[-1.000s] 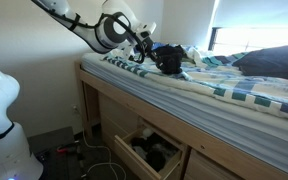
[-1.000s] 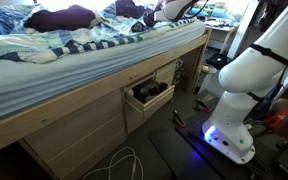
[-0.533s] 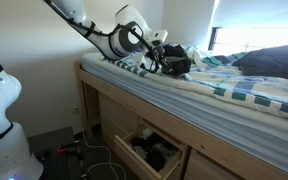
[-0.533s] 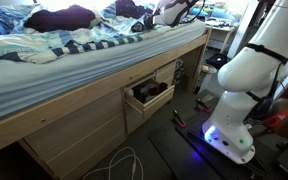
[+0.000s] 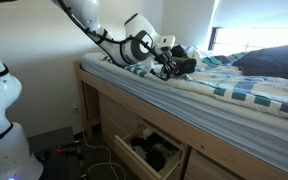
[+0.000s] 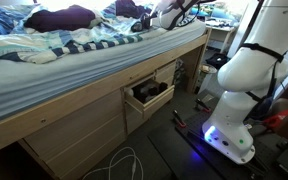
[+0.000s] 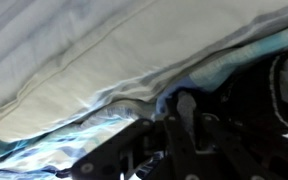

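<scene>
1. The hand (image 5: 168, 64) hangs low over the bed (image 5: 216, 101), near the end of the bed that meets the wall in an exterior view.
2. Its jaws are nearly closed. A bunched dark garment (image 5: 183, 65) sits against them, and it looks pinched between them, though the fold hides the exact bite.
3. In the wrist view the fingers (image 7: 187, 108) are sunk in dark cloth, with the pale sheet (image 7: 94, 50) of the bed stretching away behind them.
4. The dark garment lies on top of the bed, at its outer edge, beside a striped blanket (image 5: 252, 95) that runs on along the bed.
5. Done, as far as I can judge: the cloth has been reached and gripped.
6. Not done: the garment rests on the bed, not lifted clear of it.
7. Below the bed's side a drawer (image 5: 147, 150) stands pulled out, with dark things inside it.
</scene>
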`<state>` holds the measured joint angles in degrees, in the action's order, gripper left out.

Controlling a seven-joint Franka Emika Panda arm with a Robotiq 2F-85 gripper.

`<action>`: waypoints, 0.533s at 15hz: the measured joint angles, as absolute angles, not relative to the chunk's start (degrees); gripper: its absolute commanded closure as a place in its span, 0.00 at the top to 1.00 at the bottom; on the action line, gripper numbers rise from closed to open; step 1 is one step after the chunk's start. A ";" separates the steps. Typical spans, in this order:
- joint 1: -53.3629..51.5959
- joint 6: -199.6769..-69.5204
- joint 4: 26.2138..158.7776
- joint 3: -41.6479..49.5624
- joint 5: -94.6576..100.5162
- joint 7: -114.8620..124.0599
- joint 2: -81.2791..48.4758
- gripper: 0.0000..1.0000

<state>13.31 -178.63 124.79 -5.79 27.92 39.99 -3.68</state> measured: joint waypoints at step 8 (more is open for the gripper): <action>12.90 -178.51 125.58 -6.19 27.88 39.95 -2.51 0.99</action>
<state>12.90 -178.51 125.58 -6.19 27.88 39.95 -2.51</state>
